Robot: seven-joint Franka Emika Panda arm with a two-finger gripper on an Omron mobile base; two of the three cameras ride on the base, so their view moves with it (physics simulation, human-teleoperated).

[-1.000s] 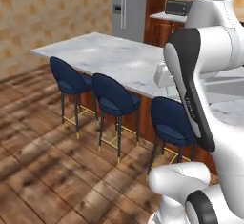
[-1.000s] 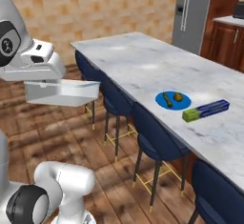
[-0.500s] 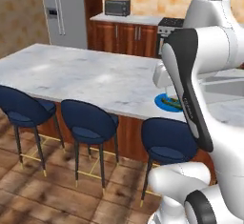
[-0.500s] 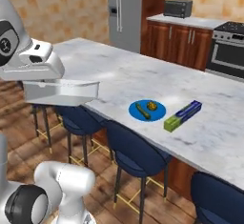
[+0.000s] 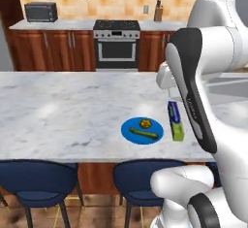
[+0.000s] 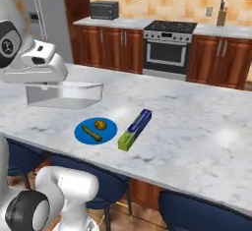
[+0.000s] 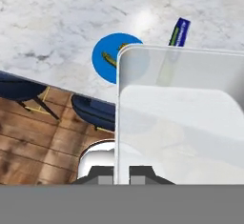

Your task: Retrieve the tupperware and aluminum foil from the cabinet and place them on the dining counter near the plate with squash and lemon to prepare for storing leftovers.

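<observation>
Tupperware [image 6: 64,94], a pale, shallow rectangular container, hangs level in the air above the near edge of the dining counter [image 6: 206,127], clamped at one end by the gripper [image 7: 122,173]. In the hand view the two dark fingertips sit close together at the bottom, pinched on the container's near rim, and its translucent tray stretches away from them over most of the picture. In the right base view the container is just left of and above the blue plate [image 6: 83,135], not touching the marble.

Aluminum foil [image 6: 135,129] already lies flat on the counter, just right of the plate and apart from it. Its lime-green end points toward the stools at the near edge and its blue length runs away toward the far side. In the left base view the foil box [image 5: 175,122] is in plain view just left of the robot's arm.

On the blue plate lie a long green squash [image 5: 143,133] and a small yellow lemon [image 5: 145,123], the lemon on the far side of the squash.

Blue-seated stools [image 5: 36,188] stand tucked under the counter's near edge over the wooden floor [image 7: 33,137].

Beyond the island, a steel stove [image 6: 167,48] sits between dark reddish-brown lower cabinets [image 6: 110,48] under the back worktop. A dark microwave [image 5: 40,12] rests on that worktop at the left, and a knife block [image 5: 158,13] stands to the right of the stove.
</observation>
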